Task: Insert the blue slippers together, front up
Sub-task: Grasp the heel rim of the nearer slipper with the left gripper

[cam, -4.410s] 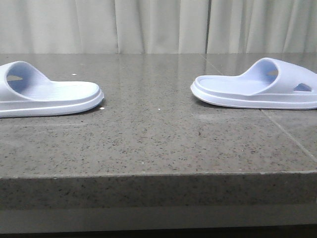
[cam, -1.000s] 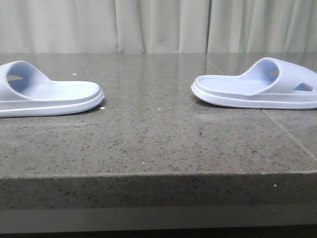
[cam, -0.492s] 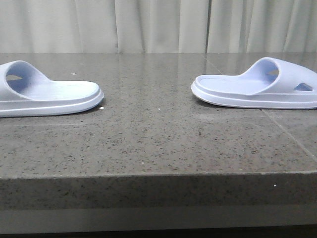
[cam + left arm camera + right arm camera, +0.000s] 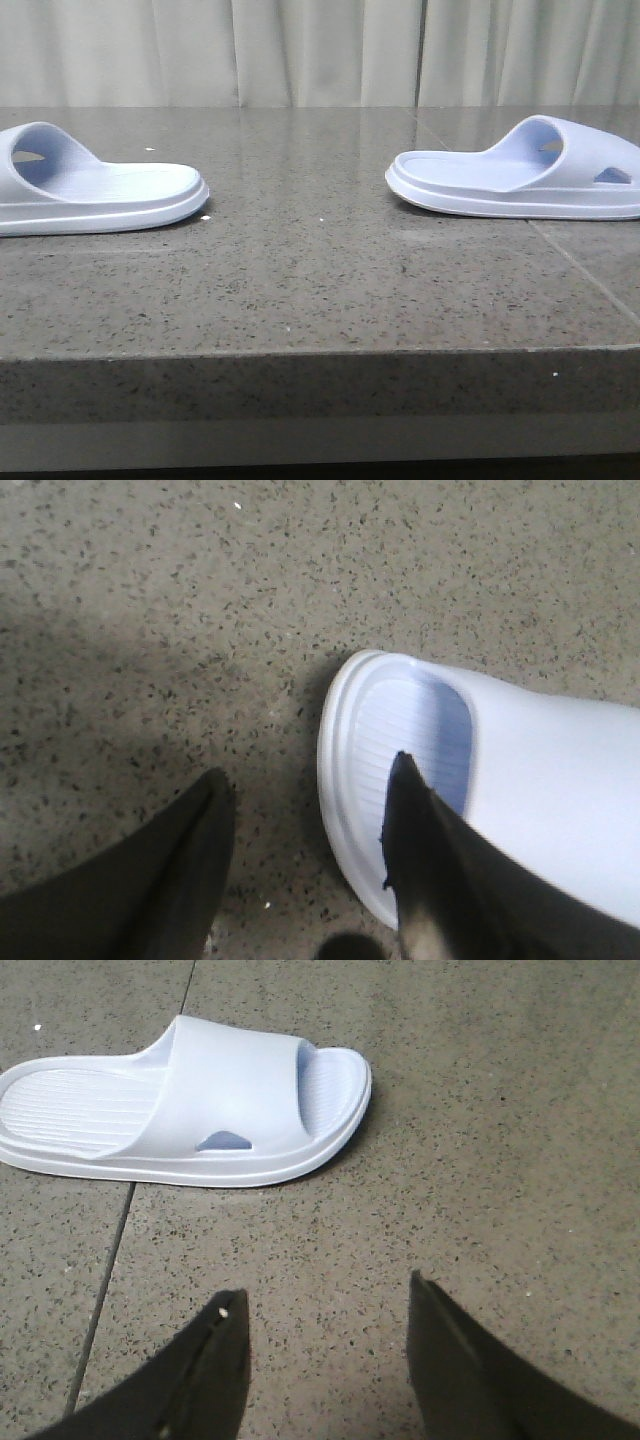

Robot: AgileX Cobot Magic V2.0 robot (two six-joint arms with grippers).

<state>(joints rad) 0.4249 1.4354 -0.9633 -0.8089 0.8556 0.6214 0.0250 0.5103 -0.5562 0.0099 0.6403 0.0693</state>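
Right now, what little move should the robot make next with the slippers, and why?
Probably lower the left gripper a little onto the left slipper and close. It is open, with one finger over the slipper's toe end and the other over bare table, so it seems nearly placed to pinch the rim. The right gripper hangs open, short of the right slipper, which lies far apart from the other.
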